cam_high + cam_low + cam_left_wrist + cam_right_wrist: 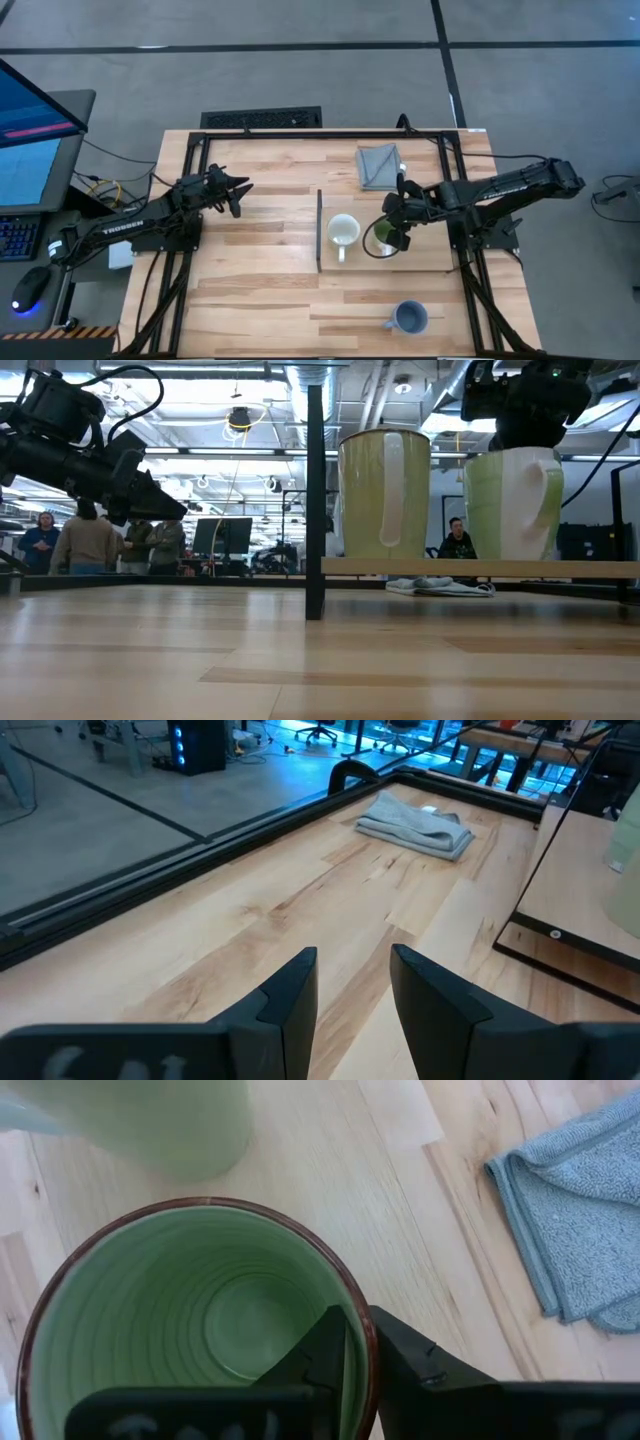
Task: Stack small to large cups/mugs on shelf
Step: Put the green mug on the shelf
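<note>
Right pincer [358, 1365] pinches green-lined mug [190, 1330] rim (mug upright, mouth up) on shelf [430, 262].

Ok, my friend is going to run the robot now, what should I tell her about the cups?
Right gripper: shut on the rim of the green-inside mug, which is on the shelf.
Left gripper: open, holding nothing, hovering over the table's left side.
Cream mug: on the shelf beside the green-inside one, apart from it.
Blue-grey mug: on the table in front of the shelf.
Done: two mugs are on the shelf.
Left: let go of the green-inside mug, then bring the blue-grey mug. Nothing is stacked yet.
</note>
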